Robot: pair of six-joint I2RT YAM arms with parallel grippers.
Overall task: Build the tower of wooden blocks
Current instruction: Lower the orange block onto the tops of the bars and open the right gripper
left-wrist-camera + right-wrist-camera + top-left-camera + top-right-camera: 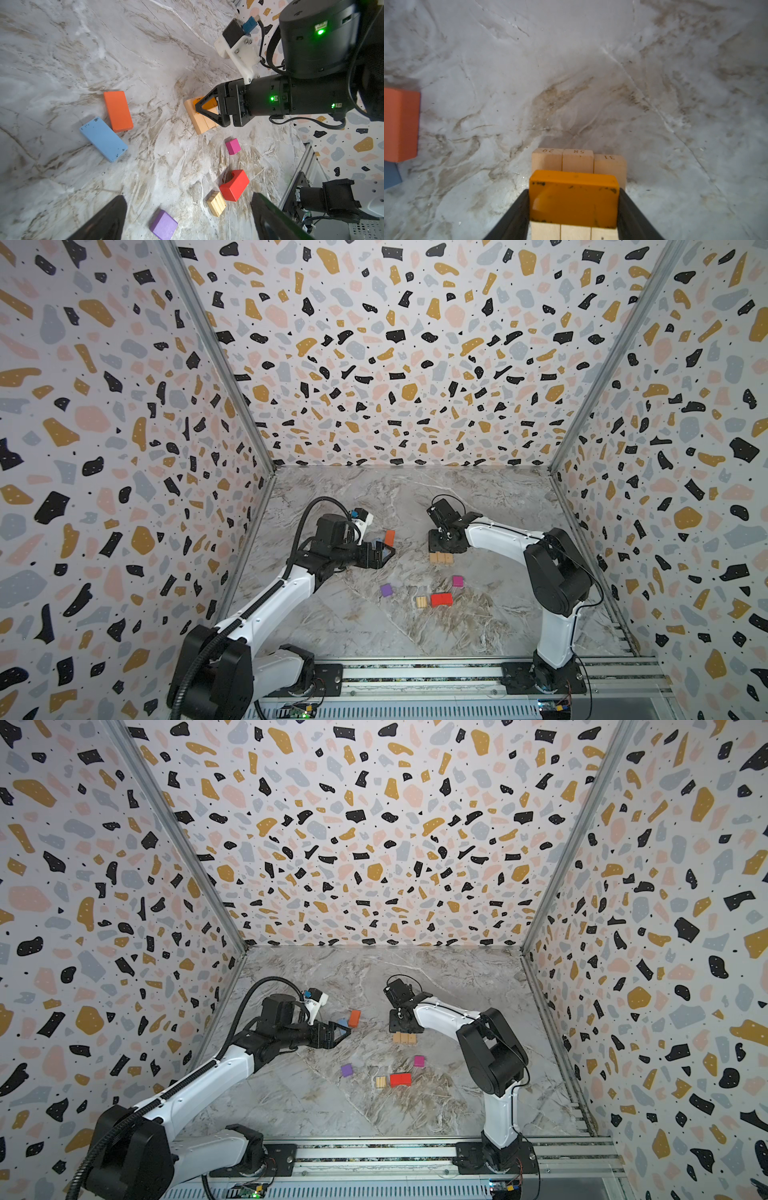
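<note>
The left gripper (343, 1033) hangs wide open and empty at mid-left, near the loose blue block (104, 139). The right gripper (442, 549), jaws half closed, clamps an amber block (574, 207) by its side faces over the tower (578, 161). So far that is only three tan planks, right of centre. They are probably light, stiff and easily nudged apart.

Three tan planks (404, 1038) lie side by side on the marble table (291, 1094). The right gripper (404, 1028) hangs over their far end, its jaws holding an amber block. Left of the planks sit an orange block (354, 1018) and a blue block (342, 1022), with the left gripper (341, 1034) beside them. Nearer than the planks lie a magenta cube (419, 1061), a red block (400, 1079), a small tan block (380, 1082) and, farther left, a purple cube (347, 1070).
</note>
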